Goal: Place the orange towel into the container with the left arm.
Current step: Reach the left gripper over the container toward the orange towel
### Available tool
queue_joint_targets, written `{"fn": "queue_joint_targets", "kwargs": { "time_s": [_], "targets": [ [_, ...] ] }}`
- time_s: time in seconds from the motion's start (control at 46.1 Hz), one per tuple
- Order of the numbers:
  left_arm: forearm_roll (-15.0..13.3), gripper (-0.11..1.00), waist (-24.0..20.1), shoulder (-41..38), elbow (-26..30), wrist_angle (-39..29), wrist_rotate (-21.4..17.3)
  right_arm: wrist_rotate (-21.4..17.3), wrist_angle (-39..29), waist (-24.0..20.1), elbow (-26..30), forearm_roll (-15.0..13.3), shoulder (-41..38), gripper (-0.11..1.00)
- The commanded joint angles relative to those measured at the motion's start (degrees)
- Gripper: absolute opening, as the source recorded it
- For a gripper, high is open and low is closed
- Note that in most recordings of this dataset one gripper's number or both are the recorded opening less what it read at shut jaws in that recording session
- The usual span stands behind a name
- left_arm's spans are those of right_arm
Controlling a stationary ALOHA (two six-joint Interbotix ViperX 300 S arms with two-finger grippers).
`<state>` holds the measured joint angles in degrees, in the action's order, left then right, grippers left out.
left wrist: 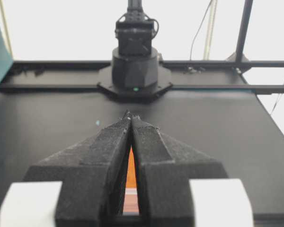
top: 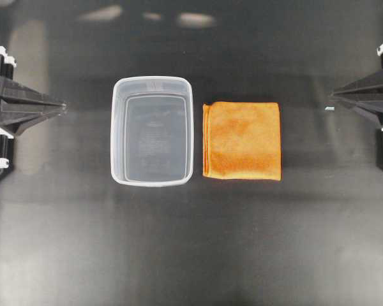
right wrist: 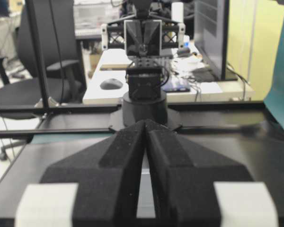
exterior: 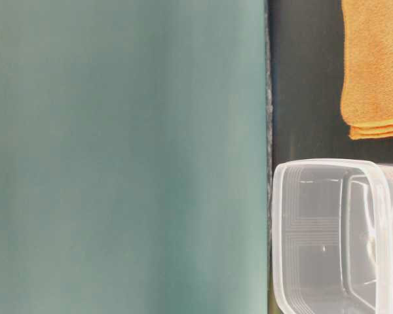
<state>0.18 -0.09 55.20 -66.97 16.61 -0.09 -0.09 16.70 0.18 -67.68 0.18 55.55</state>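
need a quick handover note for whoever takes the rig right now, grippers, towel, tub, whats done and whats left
Left gripper: shut, empty, parked at the left edge of the table.
Right gripper: shut, empty, parked at the right edge.
Orange towel: folded flat on the table, just right of the container, close beside it.
Container: upright, nothing in it.
Done: nothing yet.
Left: open the left fingers, reach past the container, grasp the towel, drop it in.

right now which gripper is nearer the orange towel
Right. The right gripper sits just off the orange towel's right edge; the left gripper is beyond the container.
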Motion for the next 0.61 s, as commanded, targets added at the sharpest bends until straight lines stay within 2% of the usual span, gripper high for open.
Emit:
{"fn": "queue_joint_targets", "kwargs": {
  "time_s": [0.0,0.065,0.152,0.282,0.478,0.543,0.586],
  "targets": [
    [2.29,0.06,-0.79,-2.46,3.69,-3.08,1.58,-0.53,0.35,-0.26,1.05,0.26,-0.44,0.01],
    [2.29,0.01,-0.7,-4.31,6.86,-7.73,2.55,-0.7,-0.35,-0.18,1.14,0.97,-0.44,0.06],
    [2.29,0.0,-0.35,-6.94,11.34,-13.54,2.64,-1.23,-1.93,-0.26,1.14,1.05,-0.44,0.0],
    [2.37,0.0,-0.09,-13.1,19.51,-23.47,2.11,-2.11,-5.19,-0.18,1.14,1.14,-0.18,0.0],
    [2.37,0.0,-0.44,-23.99,30.76,-34.28,0.44,-1.85,-11.25,0.35,1.23,1.05,1.14,0.01],
    [2.37,0.0,-0.44,-28.3,34.45,-37.71,-0.79,-1.76,-13.71,0.44,1.49,1.05,1.76,0.04],
    [2.37,0.0,-0.44,-30.76,36.56,-39.55,-1.41,-1.85,-14.68,0.35,1.76,1.05,2.29,0.11]
  ]
}}
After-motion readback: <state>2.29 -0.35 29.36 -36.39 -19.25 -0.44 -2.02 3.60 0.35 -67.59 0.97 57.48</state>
